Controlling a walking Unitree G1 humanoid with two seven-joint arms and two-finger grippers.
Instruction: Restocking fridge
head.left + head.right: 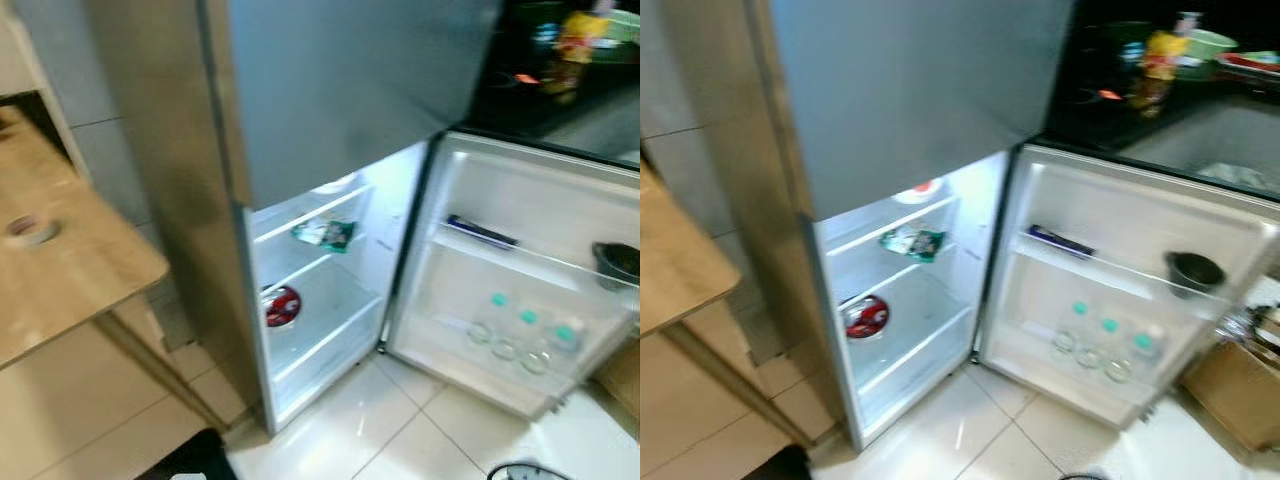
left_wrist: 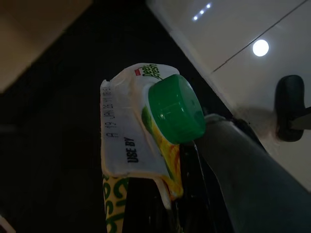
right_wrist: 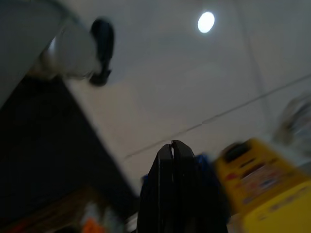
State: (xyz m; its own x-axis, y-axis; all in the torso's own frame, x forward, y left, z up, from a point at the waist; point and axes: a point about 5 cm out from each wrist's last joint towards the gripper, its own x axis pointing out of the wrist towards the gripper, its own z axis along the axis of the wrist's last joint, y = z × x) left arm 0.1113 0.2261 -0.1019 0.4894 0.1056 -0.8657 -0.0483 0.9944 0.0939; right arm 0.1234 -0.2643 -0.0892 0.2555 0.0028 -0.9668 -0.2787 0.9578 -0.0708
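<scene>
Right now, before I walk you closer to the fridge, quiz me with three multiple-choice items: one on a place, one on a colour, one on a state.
1. Where are the teal-capped bottles?
A. lower door shelf
B. wooden table
C. floor

2. What colour is the cap of the carton that the left gripper holds?
A. red
B. green
C. white

3. How is the fridge door?
A. shut
B. swung open
C. taken off

Answers:
1 A, they stand in the door's lower rack.
2 B, the left wrist view shows a green screw cap.
3 B, the lit shelves and the door's inner racks are exposed.
</scene>
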